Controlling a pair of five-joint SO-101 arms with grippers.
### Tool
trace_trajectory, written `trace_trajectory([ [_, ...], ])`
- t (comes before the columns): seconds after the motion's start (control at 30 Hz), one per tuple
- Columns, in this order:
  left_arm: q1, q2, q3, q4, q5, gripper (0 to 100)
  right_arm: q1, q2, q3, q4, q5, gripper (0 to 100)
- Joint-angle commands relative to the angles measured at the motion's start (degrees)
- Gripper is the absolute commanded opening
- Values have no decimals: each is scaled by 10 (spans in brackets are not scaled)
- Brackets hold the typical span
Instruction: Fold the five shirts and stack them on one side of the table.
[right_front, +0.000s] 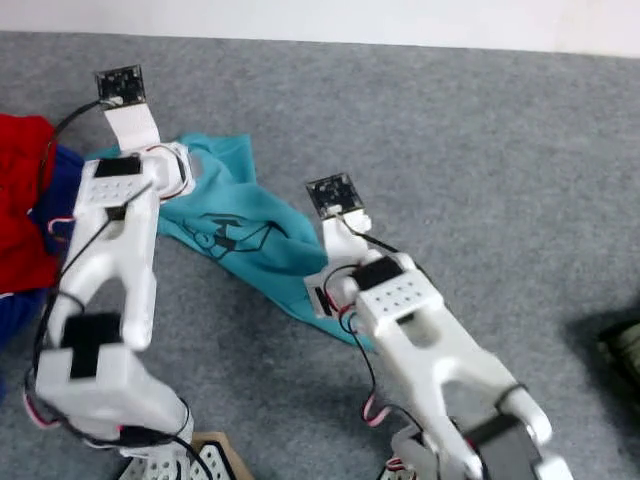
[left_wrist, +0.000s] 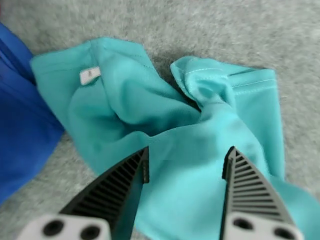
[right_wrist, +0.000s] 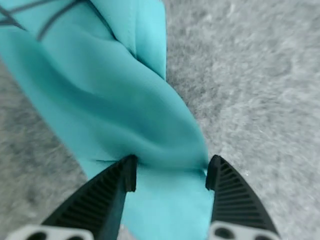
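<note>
Left claw (left_wrist: 187, 152) and right claw (right_wrist: 172, 160) agape over crumpled teal shirt (right_front: 250, 232), perhaps touching.

High view: teal shirt (right_front: 240, 235) sits partly under both my arms, so its left end & near-right corner are hidden. Red shirt (right_front: 20, 200) cut by left edge. Blue shirt (right_front: 68, 185) mostly buried under red shirt + my left arm. Dark obj (right_front: 622, 345) at right edge is cut off, can't ID. Tan thing (right_front: 222, 452) by left arm's base cut by near edge, can't ID. Left wrist view: blue shirt cut by frame edge, label (left_wrist: 90, 75) too blurry to read. Right wrist view: print (right_wrist: 30, 20) cut off, design unclear.
</note>
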Motion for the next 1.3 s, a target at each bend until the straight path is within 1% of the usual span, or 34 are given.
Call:
trace_trajectory([
  [0.0, 23, 74, -83, -7, 8, 242, 13, 69, -32, -49, -4, 227],
  [0.07, 34, 99, -106, -7, 8, 241, 29, 81, -32, -74, -4, 185],
  [0.13, 46, 108, -120, -6, 7, 220, 47, 84, -32, -89, -4, 108],
  [0.23, 65, 107, -135, -6, 6, 118, 78, 84, -32, -105, -4, 8],
  [0.3, 77, 107, -148, -6, 6, 74, 104, 83, -34, -105, -4, 9],
  [0.37, 84, 107, -157, 1, 8, 83, 137, 85, -48, -105, -8, 7],
  [0.43, 89, 106, -179, 25, 9, 88, 180, 87, -66, -105, -18, 7],
  [0.53, 97, 98, -228, 86, 10, 91, 255, 89, -100, -103, -86, 7],
  [0.63, 102, 66, -270, 151, 11, 91, 323, 88, -124, -103, -118, 7],
  [0.8, 121, -15, -287, 212, 11, 91, 411, 88, -145, -104, -195, 7],
  [0.87, 135, -42, -265, 226, 11, 91, 422, 89, -145, -105, -206, 9],
  [0.93, 151, -66, -225, 232, 11, 91, 419, 89, -145, -105, -206, 20],
  [0.97, 162, -79, -199, 232, 11, 91, 408, 88, -142, -102, -202, 47],
  [1.07, 189, -130, -124, 228, 8, 91, 378, 87, -133, -89, -165, 183],
  [1.13, 211, -175, -80, 229, 5, 92, 368, 83, -129, -86, -142, 244],
  [1.27, 245, -292, 46, 228, 4, 121, 358, 80, -132, -37, -113, 255],
])
